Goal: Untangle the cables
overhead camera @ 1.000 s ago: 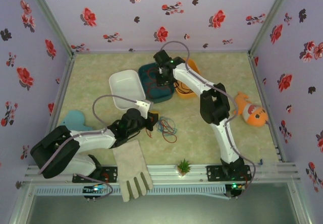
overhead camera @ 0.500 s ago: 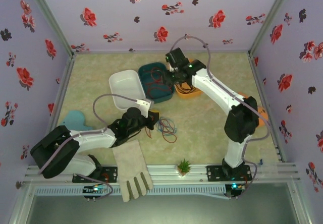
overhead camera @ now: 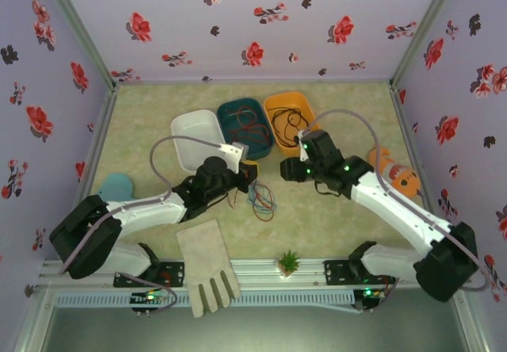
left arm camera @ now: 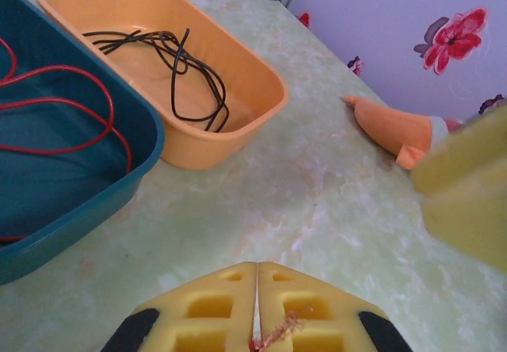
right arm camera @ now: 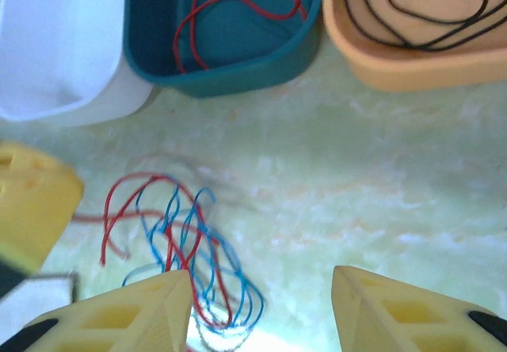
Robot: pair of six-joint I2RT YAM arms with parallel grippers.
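The limp, light red-and-blue wire tangle (right arm camera: pixel 186 265) on the table (right arm camera: pixel 356 193) snags easily. Left end effector (left arm camera: pixel 257 304) clamps a red strand (left arm camera: pixel 277 338); right end effector (right arm camera: pixel 260 288), jaws apart, should pinch its outer edge.

Three bins by my count: white bin (overhead camera: pixel 190 134), teal bin (right arm camera: pixel 230 74), orange bin (left arm camera: pixel 206 150). Two red cables (right arm camera: pixel 207 11) (right arm camera: pixel 105 233), one black cable (left arm camera: pixel 182 66), one blue cable (overhead camera: pixel 265 203).

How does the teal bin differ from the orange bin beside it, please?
The teal bin holds a red cable; the orange bin holds a black cable. The teal bin is dark, the orange bin light. Both are oblong, open-topped tubs side by side.
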